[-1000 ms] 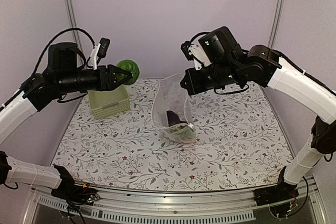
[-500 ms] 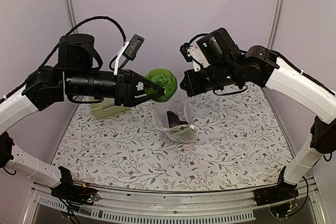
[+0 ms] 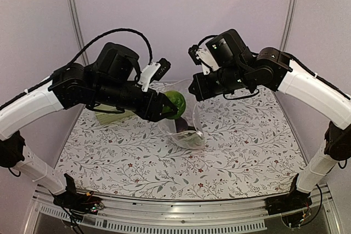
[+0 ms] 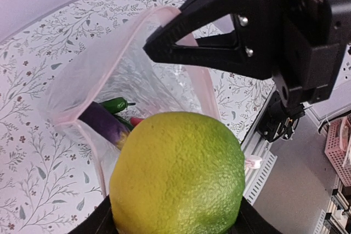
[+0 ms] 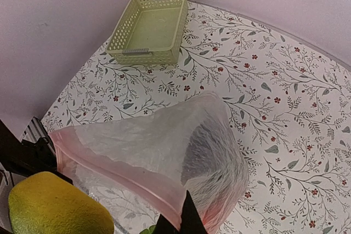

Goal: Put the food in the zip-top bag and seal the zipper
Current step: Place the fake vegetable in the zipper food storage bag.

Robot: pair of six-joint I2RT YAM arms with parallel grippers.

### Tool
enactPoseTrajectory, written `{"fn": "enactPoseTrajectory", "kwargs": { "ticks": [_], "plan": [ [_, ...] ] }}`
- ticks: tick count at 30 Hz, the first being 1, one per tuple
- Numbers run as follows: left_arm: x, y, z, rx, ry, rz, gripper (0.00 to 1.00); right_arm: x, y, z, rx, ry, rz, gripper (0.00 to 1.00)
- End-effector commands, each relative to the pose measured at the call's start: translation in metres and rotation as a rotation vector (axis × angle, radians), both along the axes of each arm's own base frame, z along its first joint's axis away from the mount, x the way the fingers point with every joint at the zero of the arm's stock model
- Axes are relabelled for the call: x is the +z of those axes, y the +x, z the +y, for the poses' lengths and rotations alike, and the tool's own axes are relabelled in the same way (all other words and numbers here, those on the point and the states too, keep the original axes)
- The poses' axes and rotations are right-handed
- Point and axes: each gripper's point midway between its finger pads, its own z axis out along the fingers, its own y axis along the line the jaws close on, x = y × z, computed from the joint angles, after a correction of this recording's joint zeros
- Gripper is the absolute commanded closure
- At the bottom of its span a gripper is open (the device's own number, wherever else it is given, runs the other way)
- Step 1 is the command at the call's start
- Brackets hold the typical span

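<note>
A big round green-yellow toy fruit [image 3: 174, 103], one piece of the food, sits between the jaws of my left gripper [image 3: 166, 108], which is starting to open. It hangs just over the open mouth of the clear zip-top bag [image 3: 185, 131]. In the left wrist view the fruit [image 4: 178, 173] fills the foreground, with a purple eggplant [image 4: 104, 124], a green piece [image 4: 115, 102] and a red piece [image 4: 136, 120] inside the bag [image 4: 120, 75]. My right gripper [image 5: 184, 220] is shut on the bag's rim at the pink zipper [image 5: 120, 171], holding the mouth up and open.
The pale green slotted basket [image 5: 148, 26] stands at the back left of the flowered table, mostly hidden behind my left arm in the top view [image 3: 107, 115]. The metal rail [image 3: 181, 220] runs along the table's near edge.
My left arm has swung right from above the basket, carrying the green-yellow fruit to the bag's mouth and lowering it. The right arm and bag have stayed put.
</note>
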Motion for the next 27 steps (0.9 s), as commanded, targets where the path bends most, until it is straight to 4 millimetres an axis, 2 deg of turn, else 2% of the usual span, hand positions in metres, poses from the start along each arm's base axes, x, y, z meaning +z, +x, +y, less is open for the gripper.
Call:
{"fn": "enactPoseTrajectory", "kwargs": {
  "ticks": [1,6,7,11,17,21,24,27],
  "plan": [
    [-0.006,0.018,0.022,0.130,0.097,-0.009,0.45,0.019,-0.004,-0.005,-0.001,0.033,-0.025,1.00],
    [-0.014,0.020,0.019,0.133,0.107,0.021,0.42,0.019,-0.004,-0.004,0.003,0.034,-0.023,1.00],
    [-0.014,0.020,0.017,0.130,0.108,0.024,0.39,0.019,-0.005,-0.004,0.005,0.034,-0.024,1.00],
    [-0.016,0.020,0.011,0.118,0.107,0.035,0.19,0.020,-0.005,-0.004,0.006,0.037,-0.024,1.00],
    [-0.010,0.020,0.006,0.098,0.098,0.030,0.09,0.020,-0.005,-0.005,0.007,0.034,-0.024,1.00],
    [0.009,0.014,0.006,0.065,0.043,0.015,0.08,0.020,-0.004,-0.006,-0.003,0.030,-0.031,1.00],
    [0.040,0.004,0.009,0.021,-0.060,-0.008,0.07,0.018,-0.003,-0.007,-0.006,0.024,-0.031,1.00],
    [0.075,0.002,0.031,0.042,-0.175,-0.043,0.05,0.018,-0.004,-0.006,0.003,0.027,-0.026,1.00]
  ]
}}
